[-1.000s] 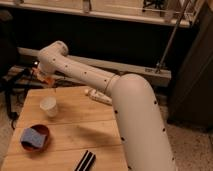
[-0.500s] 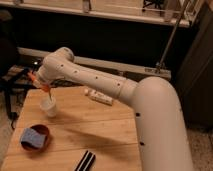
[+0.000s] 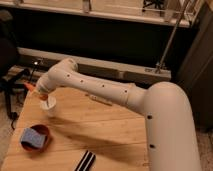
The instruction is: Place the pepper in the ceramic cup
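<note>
Orange pepper [image 3: 32,88] above white ceramic cup [image 3: 48,106], end effector [image 3: 41,95] there

The gripper [image 3: 41,94] is held just above the ceramic cup [image 3: 48,106], the pepper [image 3: 31,88] beside it; the bowl [image 3: 36,138] is set nearer on the tabletop [image 3: 100,135].

White tubular arm [image 3: 100,90], dark screw dots

A red bowl [image 3: 36,137] holding a blue sponge [image 3: 31,138] is sitting on the wooden table [image 3: 100,135], near a black object [image 3: 85,162].
</note>
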`<action>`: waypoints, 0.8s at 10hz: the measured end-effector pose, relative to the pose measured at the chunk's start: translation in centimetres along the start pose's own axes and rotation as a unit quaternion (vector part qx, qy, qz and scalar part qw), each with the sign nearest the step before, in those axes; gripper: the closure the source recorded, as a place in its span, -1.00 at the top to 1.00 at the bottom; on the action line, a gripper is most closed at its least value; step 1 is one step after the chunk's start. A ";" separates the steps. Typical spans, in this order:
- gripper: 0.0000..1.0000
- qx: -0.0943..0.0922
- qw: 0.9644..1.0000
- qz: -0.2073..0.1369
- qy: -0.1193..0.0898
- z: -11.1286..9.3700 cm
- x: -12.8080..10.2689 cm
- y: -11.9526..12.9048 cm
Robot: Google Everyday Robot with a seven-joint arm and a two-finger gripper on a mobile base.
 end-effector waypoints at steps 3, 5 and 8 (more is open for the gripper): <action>-1.00 -0.018 1.000 -0.018 0.016 0.3 -0.7 1.6; -1.00 -0.021 0.999 -0.018 0.019 0.9 -1.0 2.1; -0.92 -0.003 0.999 -0.017 0.031 2.2 -1.0 1.4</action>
